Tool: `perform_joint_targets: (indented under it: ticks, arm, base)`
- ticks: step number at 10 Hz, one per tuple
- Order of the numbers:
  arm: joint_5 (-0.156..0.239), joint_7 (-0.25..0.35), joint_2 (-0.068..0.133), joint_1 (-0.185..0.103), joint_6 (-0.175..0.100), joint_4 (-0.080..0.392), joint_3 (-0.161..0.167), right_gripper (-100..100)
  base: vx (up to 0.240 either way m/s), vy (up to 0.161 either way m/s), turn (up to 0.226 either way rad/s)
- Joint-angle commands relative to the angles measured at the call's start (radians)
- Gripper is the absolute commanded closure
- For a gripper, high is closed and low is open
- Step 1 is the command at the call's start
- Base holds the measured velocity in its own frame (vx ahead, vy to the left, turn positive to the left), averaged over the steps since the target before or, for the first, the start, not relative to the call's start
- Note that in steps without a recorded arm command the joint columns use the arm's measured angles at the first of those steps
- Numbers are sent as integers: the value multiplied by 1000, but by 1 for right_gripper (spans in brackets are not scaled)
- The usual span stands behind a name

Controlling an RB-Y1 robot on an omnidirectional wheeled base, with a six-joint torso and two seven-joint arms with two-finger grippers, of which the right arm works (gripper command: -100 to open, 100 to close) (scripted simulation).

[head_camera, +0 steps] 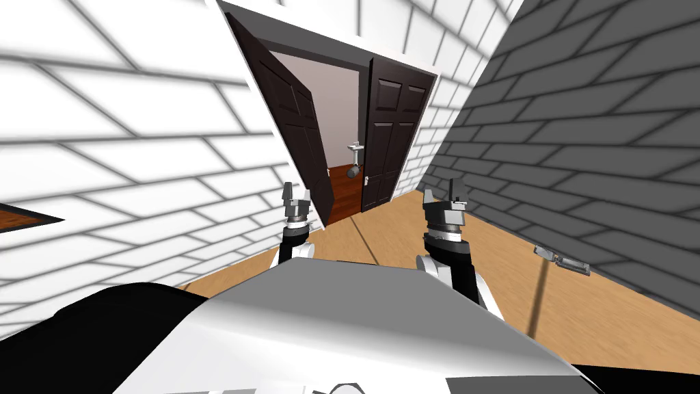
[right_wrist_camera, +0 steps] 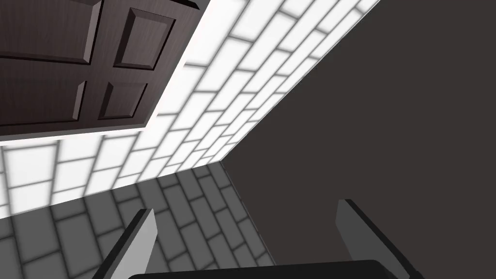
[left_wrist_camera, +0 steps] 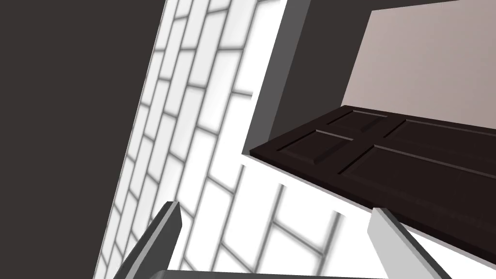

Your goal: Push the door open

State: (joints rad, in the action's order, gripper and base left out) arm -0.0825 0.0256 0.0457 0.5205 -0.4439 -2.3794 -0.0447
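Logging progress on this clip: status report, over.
Left gripper open, right gripper open, both touching nothing. Left door leaf ajar, right door leaf shut. Small grey object low to the right, off the path.

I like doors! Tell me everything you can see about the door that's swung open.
The open door is dark brown with raised panels and a wood-like grain. It is the left of two leaves, upright and swung partway, leaving a gap beside the shut right door. The open left gripper is well short of it; they are not touching.
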Motion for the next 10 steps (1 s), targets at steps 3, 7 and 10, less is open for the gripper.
perform_joint_targets:
  ticks: [3, 7, 10]
  arm:
    - [7, 2, 10, -26, -14, 70, 7, -100]
    - [17, 5, 21, -59, -32, 160, 16, -100]
    - [23, 7, 27, -81, -44, 218, 21, -100]
  base:
    - [99, -19, 61]
    - [101, -39, 57]
    - [95, -38, 56]
